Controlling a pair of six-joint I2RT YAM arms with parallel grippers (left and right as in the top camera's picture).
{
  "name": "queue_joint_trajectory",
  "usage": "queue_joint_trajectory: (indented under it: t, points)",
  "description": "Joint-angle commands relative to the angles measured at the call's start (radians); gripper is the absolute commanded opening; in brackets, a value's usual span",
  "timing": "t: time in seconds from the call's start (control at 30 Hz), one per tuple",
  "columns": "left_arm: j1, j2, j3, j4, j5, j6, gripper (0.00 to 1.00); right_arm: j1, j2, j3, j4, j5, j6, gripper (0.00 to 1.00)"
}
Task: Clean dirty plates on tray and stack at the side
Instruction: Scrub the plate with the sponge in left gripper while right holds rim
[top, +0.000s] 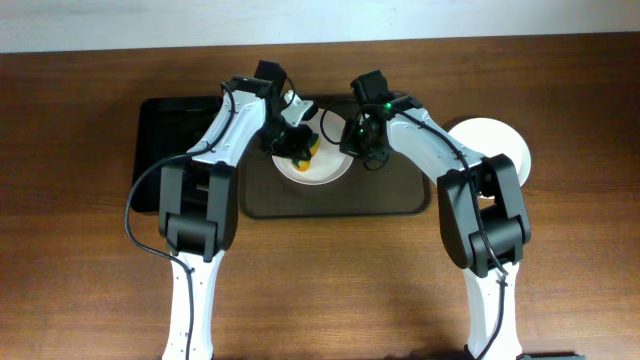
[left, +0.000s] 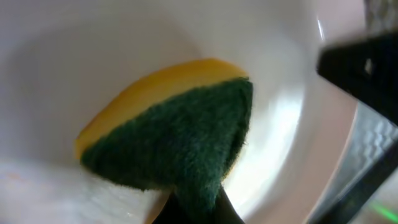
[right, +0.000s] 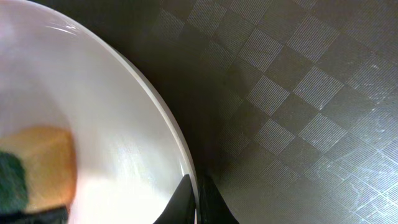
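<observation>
1. My left gripper (top: 296, 143) is over the back half of the tray (top: 340, 203). Its jaws are clamped narrow on a sponge (left: 180, 143).
2. The sponge has a yellow body and a green scouring face. In the left wrist view the green face is toward the camera, and the sponge rests against the inner surface of the plate (top: 325, 172).
3. The plate lies on the tray, at the middle of its back edge. It is white, round and shallow.
4. My right gripper (right: 196, 202) is over the tray on the right side of the plate. Its jaws are drawn close together on the plate's rim, one finger inside the rim and one outside.
5. In the right wrist view, the tray floor beside the rim shows a dark checkered texture.
6. A second plate (top: 500, 140) lies on the table just off the tray's right end. I cannot tell whether more than one is stacked there.
7. A black tray (top: 165, 130) lies just off the tray's left end, partly under my left arm.
</observation>
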Motion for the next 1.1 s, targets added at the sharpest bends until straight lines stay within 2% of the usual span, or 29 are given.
queue_joint_trajectory:
  t: [0.0,0.1,0.2,0.3,0.4,0.47,0.57,0.63,0.7,0.87,1.07]
  points:
    - [0.000,0.034,-0.014,0.086,-0.346,-0.131,0.01,-0.003,0.025,-0.022,-0.004,0.040,0.016,0.04]
    - [-0.001,0.034,-0.014,0.182,-0.417,-0.137,0.01,-0.003,0.025,-0.022,-0.003,0.040,0.016,0.04]
    - [-0.002,0.034,-0.014,0.183,-0.426,-0.137,0.01,-0.003,0.025,-0.022,-0.003,0.040,0.016,0.04]
    - [-0.003,0.034,-0.014,0.105,-0.426,-0.137,0.01,-0.003,0.025,-0.022,-0.003,0.040,0.016,0.04]
    - [-0.006,0.034,-0.014,-0.049,-0.420,-0.136,0.01,-0.003,0.025,-0.022,0.000,0.040,0.016,0.04]
    - [-0.006,0.034,-0.014,-0.124,-0.360,-0.072,0.01,-0.003,0.025,-0.022,0.000,0.040,0.016,0.04]
    - [-0.006,0.034,-0.014,-0.187,-0.148,0.087,0.01,-0.003,0.025,-0.022,0.000,0.040,0.016,0.04]
    - [-0.006,0.034,-0.014,-0.201,-0.003,0.178,0.01,-0.003,0.025,-0.022,0.000,0.040,0.016,0.04]
    - [-0.006,0.034,-0.014,-0.183,0.097,0.213,0.01,-0.003,0.025,-0.022,0.000,0.040,0.016,0.04]
    - [-0.004,0.034,-0.014,-0.036,0.131,0.168,0.01,-0.003,0.025,-0.022,0.000,0.040,0.016,0.04]
    - [0.015,0.034,-0.014,0.137,-0.045,-0.063,0.01,-0.003,0.025,-0.022,0.000,0.040,0.015,0.04]
